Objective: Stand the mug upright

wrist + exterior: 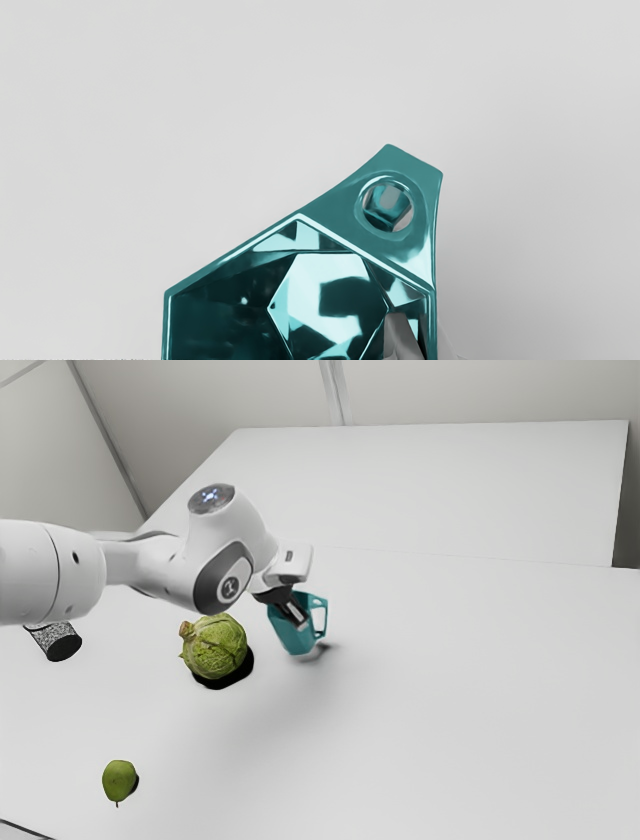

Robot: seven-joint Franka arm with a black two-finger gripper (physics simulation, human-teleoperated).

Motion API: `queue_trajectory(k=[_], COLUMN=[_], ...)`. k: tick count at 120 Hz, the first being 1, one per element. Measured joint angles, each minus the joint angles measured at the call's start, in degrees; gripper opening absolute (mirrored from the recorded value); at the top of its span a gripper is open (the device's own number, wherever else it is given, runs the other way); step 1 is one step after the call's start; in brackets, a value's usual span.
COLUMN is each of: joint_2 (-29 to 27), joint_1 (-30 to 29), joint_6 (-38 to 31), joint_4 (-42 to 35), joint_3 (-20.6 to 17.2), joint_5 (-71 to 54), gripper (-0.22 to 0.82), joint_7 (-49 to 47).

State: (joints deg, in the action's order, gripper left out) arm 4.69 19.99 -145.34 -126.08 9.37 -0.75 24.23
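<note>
Fingers (299, 617) are closed on the wall of the teal mug (290, 639), one of them reaching down inside the mouth, near the handle side. From the exterior view's left, the white arm (140, 561) comes in over the surface (450, 710), bends at its wrist and angles down to the mug. Below the arm, at the far left, lies a speckled grey cylinder (52, 636) with a black end, its upper part hidden by the arm. Next comes a green pear (119, 778), closest to the camera, its stem pointing toward the view's lower edge. Farther right sits a leafy green cabbage (216, 646) with a dark shadow beside it, between the cylinder and the mug. Then comes the mug, just beyond the cabbage and apart from it. It leans a little, mouth up and tipped toward the arm, its base lower and farther right; whether the base touches the surface I cannot tell. Its handle (326, 619) is on the exterior view's right. In the wrist view the six-sided mouth opens toward the camera, showing a glossy interior and six-sided bottom, with a round hole in the top of the handle.
</note>
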Motion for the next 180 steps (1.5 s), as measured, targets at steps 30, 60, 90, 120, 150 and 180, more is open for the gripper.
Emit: queue_trajectory(k=[30,60,90,120,150,180], joint_2=[-0.2,0.0,0.5,0.7,-0.9,-3.8], joint_1=[0.0,-0.2,-0.1,-0.2,-0.4,-0.4], joint_6=[1.7,3.0,3.6,3.8,5.8,10.4], joint_4=[-0.9,-1.7,-1.6,-1.4,0.2,1.6], joint_3=[0.4,0.5,0.5,0.5,0.5,0.5], joint_5=[-0.8,-0.8,-0.7,-0.6,-1.7,-1.6], gripper=[-0.18,-0.18,-0.18,0.12,0.46,0.56], joint_7=[0.5,0.4,0.2,0.4,0.8,0.6])
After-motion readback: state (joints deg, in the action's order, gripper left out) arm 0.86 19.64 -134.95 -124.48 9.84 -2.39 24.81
